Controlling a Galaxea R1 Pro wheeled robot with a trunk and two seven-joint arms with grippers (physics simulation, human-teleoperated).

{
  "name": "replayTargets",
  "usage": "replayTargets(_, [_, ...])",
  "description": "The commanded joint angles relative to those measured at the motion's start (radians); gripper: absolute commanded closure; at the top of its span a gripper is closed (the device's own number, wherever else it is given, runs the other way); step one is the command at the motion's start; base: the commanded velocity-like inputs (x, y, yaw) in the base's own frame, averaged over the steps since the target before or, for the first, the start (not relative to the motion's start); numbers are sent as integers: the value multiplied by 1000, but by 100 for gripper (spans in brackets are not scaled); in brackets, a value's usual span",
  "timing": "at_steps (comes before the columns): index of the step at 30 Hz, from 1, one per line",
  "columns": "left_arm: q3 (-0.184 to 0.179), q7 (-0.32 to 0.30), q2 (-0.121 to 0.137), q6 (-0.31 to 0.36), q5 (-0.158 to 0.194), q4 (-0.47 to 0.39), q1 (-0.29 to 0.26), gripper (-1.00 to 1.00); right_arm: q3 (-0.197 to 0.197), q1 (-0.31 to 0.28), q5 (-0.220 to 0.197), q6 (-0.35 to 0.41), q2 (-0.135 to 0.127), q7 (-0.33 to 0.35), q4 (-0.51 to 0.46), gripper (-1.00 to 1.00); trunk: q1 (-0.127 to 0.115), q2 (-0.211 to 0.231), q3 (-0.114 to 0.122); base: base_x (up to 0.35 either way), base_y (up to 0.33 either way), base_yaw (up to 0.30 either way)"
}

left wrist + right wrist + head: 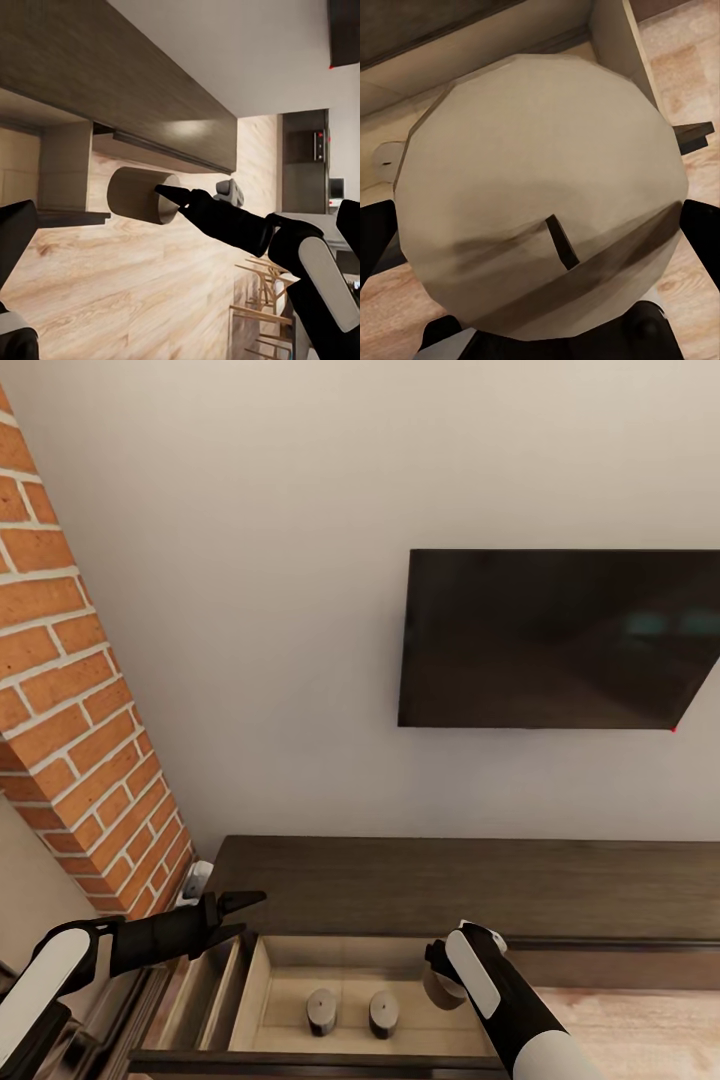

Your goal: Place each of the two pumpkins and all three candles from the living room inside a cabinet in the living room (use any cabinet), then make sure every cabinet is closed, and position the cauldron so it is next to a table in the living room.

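The dark-brown cabinet (450, 885) runs along the wall with one drawer (340, 957) pulled out, its inside pale beige. Two candles (321, 1011) (383, 1012) stand upright side by side on the drawer floor. My right gripper (441, 974) is shut on a third candle (438, 994), held over the drawer's right end. In the right wrist view this candle (540, 187) shows its wick end, with dark fingers (701, 240) at its sides. The left wrist view shows the same candle (137, 196) lying sideways in the right gripper's fingertips (169, 194). My left gripper (243, 916) hovers open by the drawer's left corner.
A red-brick fireplace column (70, 690) rises at the left, close to my left arm. A black wall-mounted TV (550, 640) hangs above the cabinet. Light wood floor (630, 1020) lies to the right of the drawer. Narrow slots (205, 990) sit left of the open drawer.
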Motion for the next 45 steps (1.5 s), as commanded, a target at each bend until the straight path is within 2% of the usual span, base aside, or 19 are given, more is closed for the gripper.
replayTargets(1, [0, 5, 1, 2, 6, -1, -1, -100, 3, -1, -9, 2, -1, -9, -1, 100, 1, -2, -2, 0, 0, 0])
replayTargets(6, [2, 5, 2, 2, 7, -1, -1, -100, 3, -1, -9, 2, -2, -7, -1, 100, 20, -37, -18, 0, 0, 0])
replayTargets(8, [1, 1, 3, 2, 18, -1, -1, -100, 4, -1, -11, 3, -2, -4, -1, 100, 27, -51, -24, 0, 0, 0])
replayTargets(10, [-2, -21, 5, 2, 60, -1, 1, -100, 4, -1, -11, 3, -2, -3, -2, 100, 35, -65, -30, 0, 0, 0])
replayTargets(12, [-5, -68, 17, 2, 116, -3, 6, -100, 4, -1, -11, 3, -2, -3, -3, 100, 43, -79, -37, 0, 0, 0])
replayTargets(16, [-11, -148, 40, 2, 148, -7, 10, -100, 7, 0, -10, 1, -2, -2, -4, 100, 58, -107, -49, 0, 0, 0])
replayTargets(21, [-24, -282, 45, 2, 152, -9, 15, -100, 9, 1, -11, -22, -3, -2, -3, 100, 77, -142, -65, 0, 0, 0])
replayTargets(23, [-25, -297, 45, 2, 152, -8, 15, -100, 9, 1, -11, -32, -3, -2, -2, 100, 85, -156, -71, 0, 0, 0])
replayTargets(45, [-26, -308, 44, 2, 152, -8, 16, -100, 6, 1, -9, -57, -5, -1, 0, 100, 169, -310, -140, 0, 0, 0])
